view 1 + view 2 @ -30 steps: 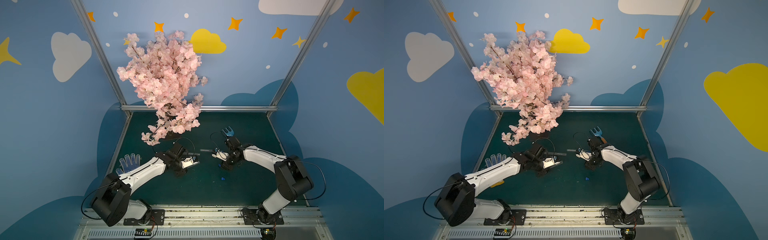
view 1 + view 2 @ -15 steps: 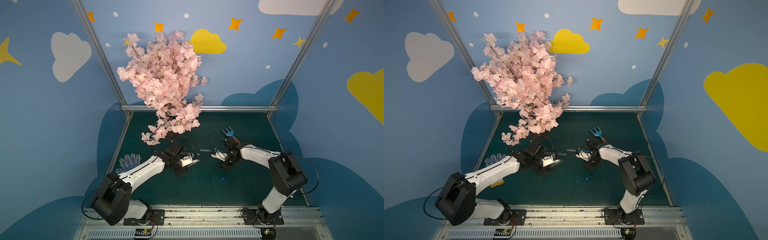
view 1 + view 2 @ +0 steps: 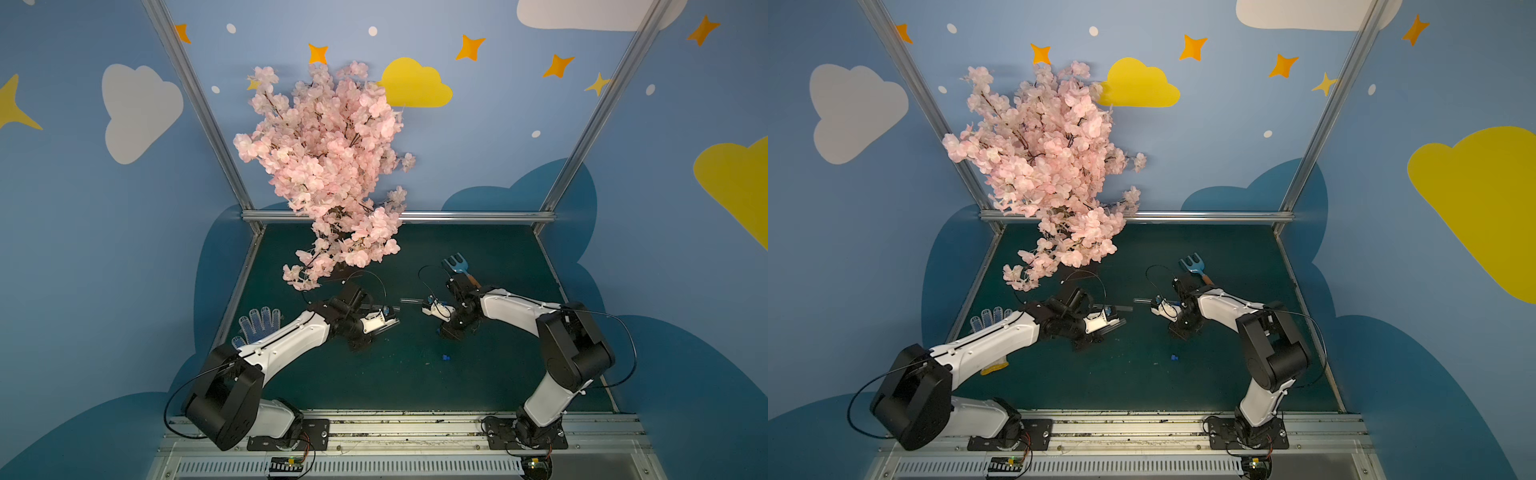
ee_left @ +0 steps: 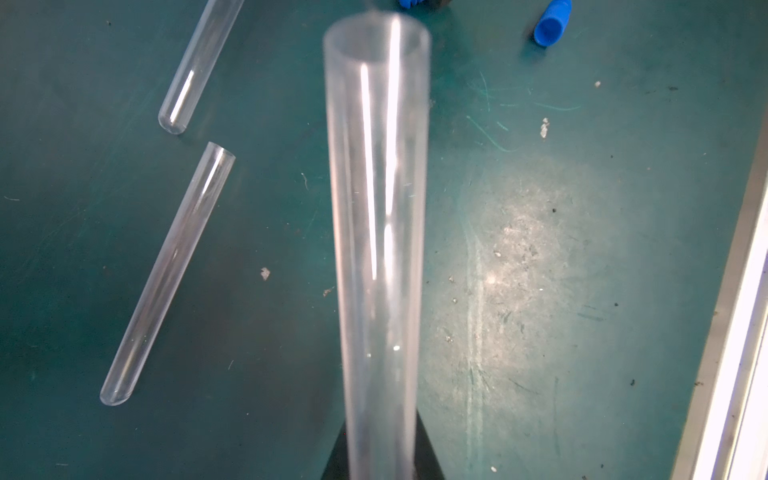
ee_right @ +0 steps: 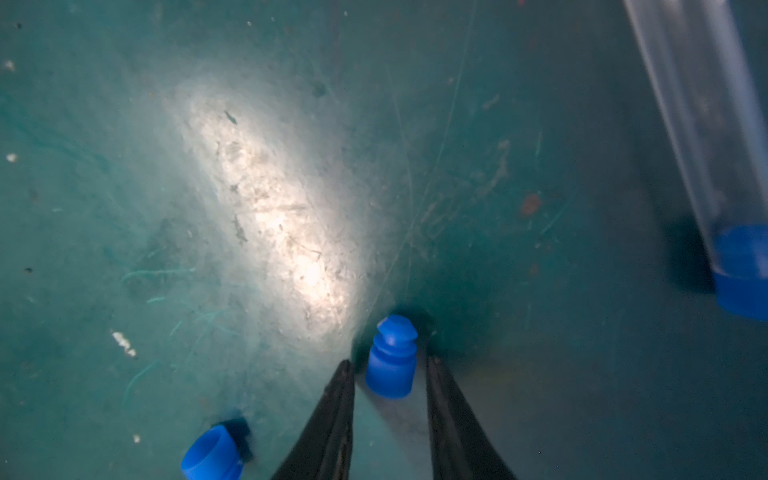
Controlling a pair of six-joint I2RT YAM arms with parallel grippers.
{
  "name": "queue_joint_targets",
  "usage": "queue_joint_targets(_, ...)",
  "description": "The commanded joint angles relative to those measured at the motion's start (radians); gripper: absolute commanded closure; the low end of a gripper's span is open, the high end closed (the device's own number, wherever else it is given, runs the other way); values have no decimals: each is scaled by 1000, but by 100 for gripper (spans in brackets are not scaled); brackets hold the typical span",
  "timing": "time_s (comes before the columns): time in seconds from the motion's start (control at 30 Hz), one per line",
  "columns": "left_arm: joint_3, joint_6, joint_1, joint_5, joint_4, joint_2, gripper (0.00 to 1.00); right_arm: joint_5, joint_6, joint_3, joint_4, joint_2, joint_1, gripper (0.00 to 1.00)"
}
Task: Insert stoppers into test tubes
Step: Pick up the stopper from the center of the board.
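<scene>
Worktop (image 5: 104, 208) of scratched dark green, seen from both wrists. My left claw (image 3: 395, 314) was clamped on the held tube (image 4: 376, 232), a clear, thin-walled cylinder streaked with glare along its length, its open round mouth pointing away from the wrist. A second tube (image 4: 166, 274), equally clear, lay flat on the worktop apart from the held one, one end open, the other rounded and closed. My right claw (image 5: 389, 362) stood narrowly apart, its black tips flanking a stopper (image 5: 390, 376) with a small gap on each side: a bright blue plug whose wide cylindrical cap stepped down through a ribbed neck to a rounded nose. A loose stopper (image 5: 214, 455), showing a hollow end, lay on the worktop just beside that claw. A stoppered tube (image 5: 698, 116) lay near, blurred, a seated stopper (image 5: 744, 270) filling its mouth.
</scene>
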Motion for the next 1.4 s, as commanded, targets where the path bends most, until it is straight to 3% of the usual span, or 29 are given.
queue_joint_targets(0.0,19,3,3,27,-8,9,98,-7,8,26,0,22,-1,71)
queue_joint_targets(0.9,20,11,5,24,-14,7,98,6,-7,15,14,28,1,86)
queue_joint_targets(1.3,8,67,4,5,-28,28,98,-64,-66,-36,79,-76,61,88)
queue_joint_targets(1.37,1,83,-4,-46,-28,34,98,-91,-74,-45,89,-106,67,88)
